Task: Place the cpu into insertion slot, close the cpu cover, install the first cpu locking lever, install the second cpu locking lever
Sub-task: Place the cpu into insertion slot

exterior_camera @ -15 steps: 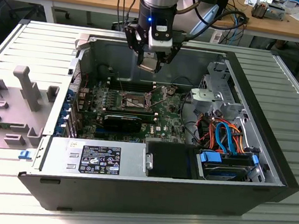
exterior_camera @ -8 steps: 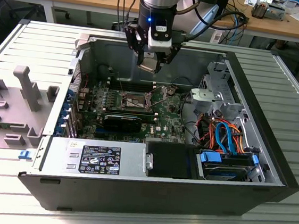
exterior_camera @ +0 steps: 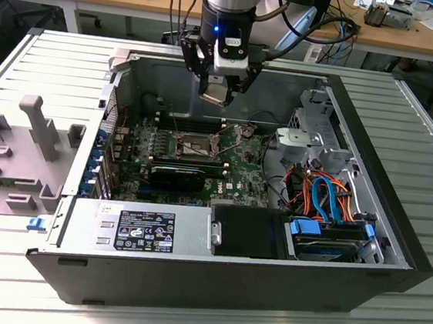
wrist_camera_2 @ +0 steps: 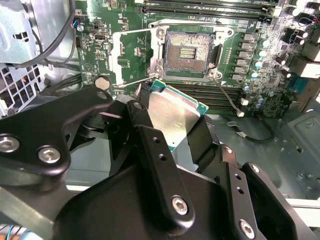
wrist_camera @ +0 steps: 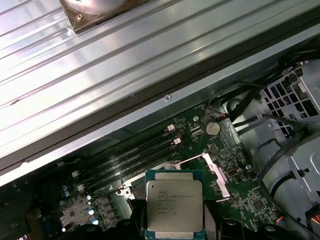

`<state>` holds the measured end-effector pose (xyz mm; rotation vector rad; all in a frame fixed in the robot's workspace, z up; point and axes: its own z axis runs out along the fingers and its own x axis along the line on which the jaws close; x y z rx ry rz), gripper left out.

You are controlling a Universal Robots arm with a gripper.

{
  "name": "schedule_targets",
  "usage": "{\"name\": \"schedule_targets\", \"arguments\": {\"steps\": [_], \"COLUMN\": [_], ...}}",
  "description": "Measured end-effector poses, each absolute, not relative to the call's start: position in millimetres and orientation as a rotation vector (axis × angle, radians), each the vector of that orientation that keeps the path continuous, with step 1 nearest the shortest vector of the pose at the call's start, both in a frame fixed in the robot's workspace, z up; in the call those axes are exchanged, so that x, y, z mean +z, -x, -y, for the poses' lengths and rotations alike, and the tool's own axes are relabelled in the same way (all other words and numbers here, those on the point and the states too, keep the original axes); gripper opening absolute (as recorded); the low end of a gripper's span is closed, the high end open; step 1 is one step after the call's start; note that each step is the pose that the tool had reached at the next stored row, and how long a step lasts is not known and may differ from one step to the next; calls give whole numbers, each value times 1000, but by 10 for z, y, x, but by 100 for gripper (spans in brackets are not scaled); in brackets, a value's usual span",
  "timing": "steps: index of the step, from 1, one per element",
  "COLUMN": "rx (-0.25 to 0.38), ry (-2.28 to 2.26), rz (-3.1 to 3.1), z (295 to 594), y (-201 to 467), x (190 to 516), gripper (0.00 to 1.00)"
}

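Hanging high over the open computer case (exterior_camera: 212, 281), the gripper (exterior_camera: 218, 92) is pinching the cpu (wrist_camera_2: 172, 112), with its jaws pressing in on two opposite sides of the chip. The cpu is being held up in the air and is not touching anything else.

The insertion slot (wrist_camera_2: 189, 50) is lying below the cpu, well apart from it. Its dark middle is showing bare, with nothing sitting in it. The cpu cover (wrist_camera_2: 131, 55) is flipped open and is lying just beside the slot, so it is not sitting between the chip and the slot. Two thin locking levers (wrist_camera_2: 227, 97) are sticking out from near the slot's corners.

The chip and the slot are both slightly oblong, so each has a long side. I cannot tell if their sides are lining up. In the exterior view the chip is looking a little tipped.
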<state>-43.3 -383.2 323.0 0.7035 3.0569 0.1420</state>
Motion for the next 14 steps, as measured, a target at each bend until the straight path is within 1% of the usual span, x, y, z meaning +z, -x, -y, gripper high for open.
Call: {"name": "schedule_targets", "arguments": {"steps": [14], "rx": [138], "ry": [-724], "rz": [-3051], "z": [3832], "y": [433], "x": [3224], "gripper": [55]}}
